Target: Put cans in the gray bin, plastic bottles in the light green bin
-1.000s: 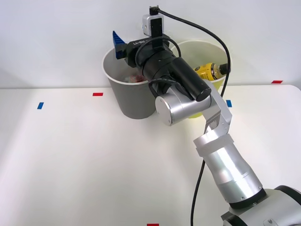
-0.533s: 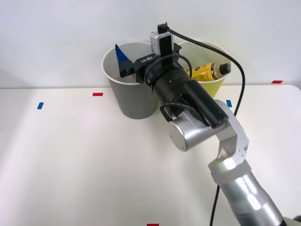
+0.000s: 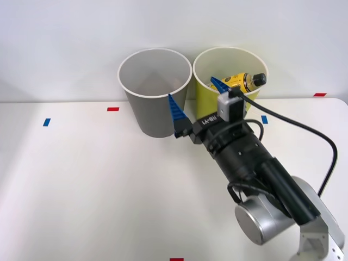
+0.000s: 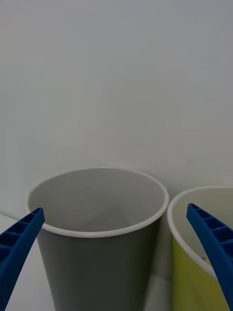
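The gray bin (image 3: 154, 92) stands at the table's far edge, and the light green bin (image 3: 225, 87) touches its right side. A yellow plastic bottle (image 3: 243, 82) with a black cap lies tilted inside the light green bin, its cap end resting at the rim. The can is hidden from view. My right gripper (image 3: 197, 104) hangs open and empty in front of the two bins, one blue finger before the gray bin's wall and the other at the green bin's mouth. The wrist view looks at the gray bin (image 4: 97, 228) and the light green bin (image 4: 196, 252) between my open fingers (image 4: 19, 243).
Small red and blue tape marks (image 3: 113, 109) dot the white table (image 3: 98, 190). A plain white wall rises right behind the bins. My arm's black cable (image 3: 304, 133) loops to the right over the table.
My right gripper has pulled back from over the gray bin's mouth, toward me and lower, and now sits in front of both bins. The red can seen inside the gray bin earlier no longer shows.
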Tool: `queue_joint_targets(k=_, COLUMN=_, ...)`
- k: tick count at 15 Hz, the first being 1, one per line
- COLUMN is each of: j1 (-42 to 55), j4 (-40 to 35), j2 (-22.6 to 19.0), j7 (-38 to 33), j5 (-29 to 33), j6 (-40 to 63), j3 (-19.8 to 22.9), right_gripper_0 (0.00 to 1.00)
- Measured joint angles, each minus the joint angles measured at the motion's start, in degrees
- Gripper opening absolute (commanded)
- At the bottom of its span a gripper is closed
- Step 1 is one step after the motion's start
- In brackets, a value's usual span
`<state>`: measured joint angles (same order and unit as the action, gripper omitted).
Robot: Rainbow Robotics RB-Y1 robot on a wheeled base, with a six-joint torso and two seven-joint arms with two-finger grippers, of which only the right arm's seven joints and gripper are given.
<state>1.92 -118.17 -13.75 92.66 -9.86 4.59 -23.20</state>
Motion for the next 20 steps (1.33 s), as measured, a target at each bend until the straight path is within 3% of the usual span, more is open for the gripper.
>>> queue_joint_targets(k=8, j1=20.9, j4=-0.5, j2=-6.6, j7=-0.4, j5=-0.5, j6=-19.7, j3=-1.9, right_gripper_0=1.0)
queue_joint_targets(k=14, j1=33.1, j4=-0.4, j2=-11.1, j7=-0.6, j5=-0.9, j6=-26.5, j3=0.6, right_gripper_0=1.0)
queue_joint_targets(k=20, j1=41.6, j4=-0.4, j2=-10.2, j7=-0.1, j5=-0.6, j6=-29.8, j3=2.7, right_gripper_0=1.0)
